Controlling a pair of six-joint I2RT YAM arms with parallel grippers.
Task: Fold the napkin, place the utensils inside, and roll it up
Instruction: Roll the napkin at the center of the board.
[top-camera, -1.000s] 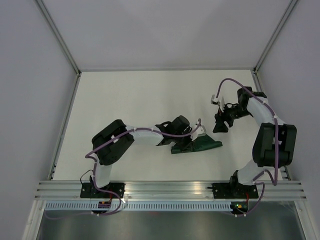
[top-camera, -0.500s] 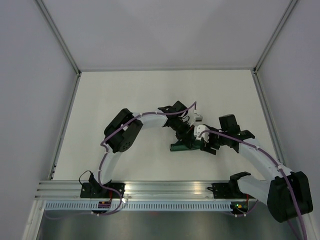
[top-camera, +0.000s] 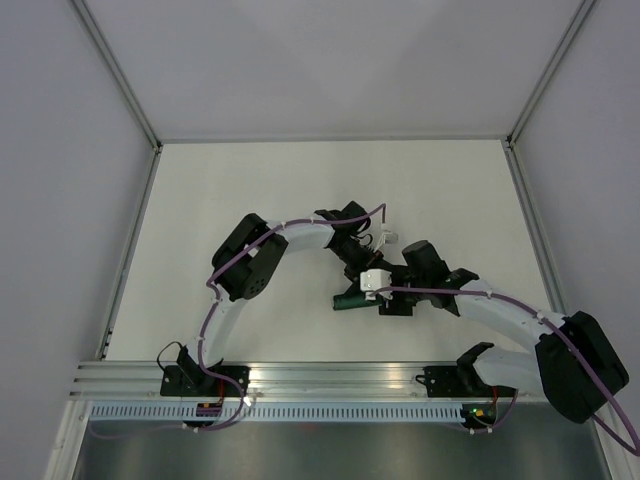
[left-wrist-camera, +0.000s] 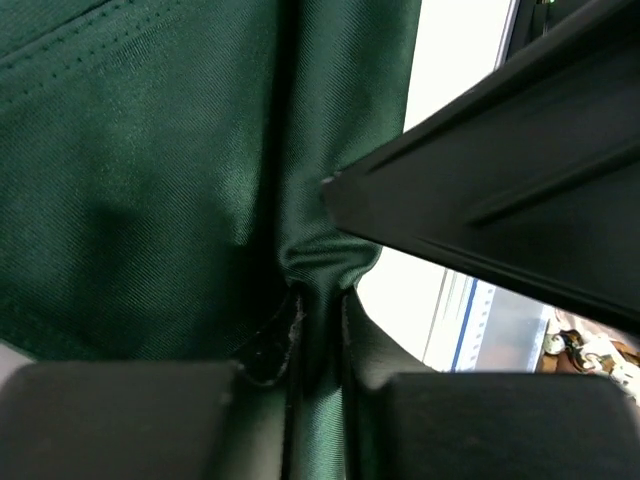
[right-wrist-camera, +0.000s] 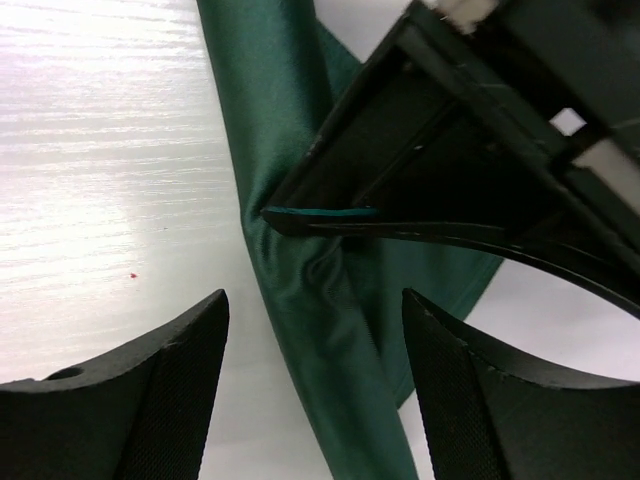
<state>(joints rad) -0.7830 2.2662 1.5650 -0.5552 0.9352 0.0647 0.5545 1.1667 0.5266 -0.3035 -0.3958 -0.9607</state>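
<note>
The napkin (top-camera: 347, 298) lies bunched into a narrow dark green bundle on the white desk (top-camera: 240, 190), around the middle and toward the near side, with both arms meeting over it. The left arm rises from its base, bends at an elbow out to the left, then runs rightward before its wrist turns down, so the left tool (left-wrist-camera: 315, 322) meets the cloth from the far side. Its fingers are almost closed, pinching a raised fold of the napkin between them; a stitched hem shows at the upper left of that wrist view. The right arm swings wide to the right, its elbow out at the near right corner, and its forearm reaches leftward across the desk. The right tool (right-wrist-camera: 312, 300) hangs just above the bundle with its fingers spread apart, one on either side of a long ridge of cloth, gripping nothing; the left tool's dark body sits close ahead of it
</note>
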